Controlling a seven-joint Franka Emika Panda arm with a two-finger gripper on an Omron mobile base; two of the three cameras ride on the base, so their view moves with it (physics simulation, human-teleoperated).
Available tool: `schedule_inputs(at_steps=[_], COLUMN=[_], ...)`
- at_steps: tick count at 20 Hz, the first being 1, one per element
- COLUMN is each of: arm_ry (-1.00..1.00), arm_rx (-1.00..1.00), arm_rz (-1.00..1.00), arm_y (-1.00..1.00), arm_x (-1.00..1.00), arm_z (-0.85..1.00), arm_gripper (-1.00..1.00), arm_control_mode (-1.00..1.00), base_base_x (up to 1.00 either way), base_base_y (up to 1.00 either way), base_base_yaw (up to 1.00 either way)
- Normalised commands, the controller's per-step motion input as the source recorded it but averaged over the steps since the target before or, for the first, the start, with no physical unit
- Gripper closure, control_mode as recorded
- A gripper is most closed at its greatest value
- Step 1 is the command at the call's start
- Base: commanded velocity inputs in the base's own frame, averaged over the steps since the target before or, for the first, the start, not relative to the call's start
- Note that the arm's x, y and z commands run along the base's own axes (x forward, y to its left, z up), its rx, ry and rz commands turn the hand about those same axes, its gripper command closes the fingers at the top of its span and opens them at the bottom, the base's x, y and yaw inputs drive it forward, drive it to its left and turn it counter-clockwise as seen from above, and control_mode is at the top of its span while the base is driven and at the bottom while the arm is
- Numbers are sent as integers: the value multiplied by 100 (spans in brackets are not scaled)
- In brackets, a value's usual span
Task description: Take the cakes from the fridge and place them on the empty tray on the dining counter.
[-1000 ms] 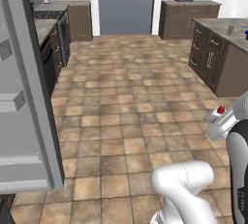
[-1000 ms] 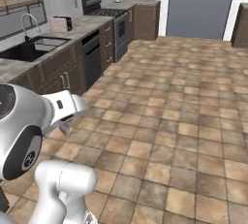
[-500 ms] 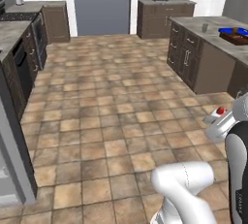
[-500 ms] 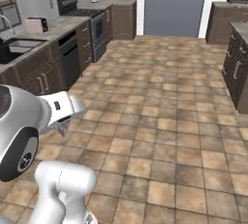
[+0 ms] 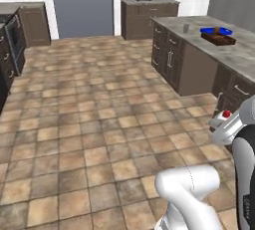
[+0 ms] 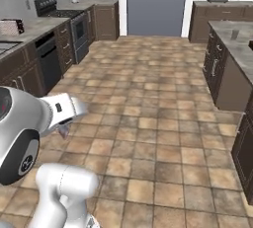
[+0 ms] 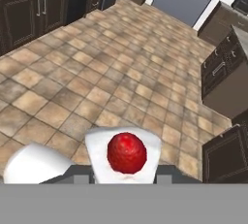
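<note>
Above the tiled floor (image 5: 99, 124), the arm is folded close over its base, forearm reaching forward with the tool (image 7: 126, 177) held low. It pinches the cake (image 7: 125, 157), a white piece topped with a round red dome, seated between the fingertips. Far right on the tabletop (image 5: 239, 55) sit a blue tray (image 5: 215, 31) and a dark brown tray (image 5: 218, 38).

The dining counter (image 5: 234, 50) carries a blue tray (image 5: 218, 31) beside a dark brown tray (image 5: 217, 37).
</note>
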Motion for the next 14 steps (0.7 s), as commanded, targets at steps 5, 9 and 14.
schedule_inputs(at_steps=[5,9,14], arm_ry=[0,0,0], arm_rx=[0,0,0], arm_rz=[0,0,0], arm_y=[0,0,0], arm_x=[0,0,0], arm_z=[0,0,0], arm_gripper=[100,100,100], arm_control_mode=[100,100,100], base_base_x=[41,59,74], base_base_y=[-74,-83,-89], base_base_yaw=[-14,-8,-7])
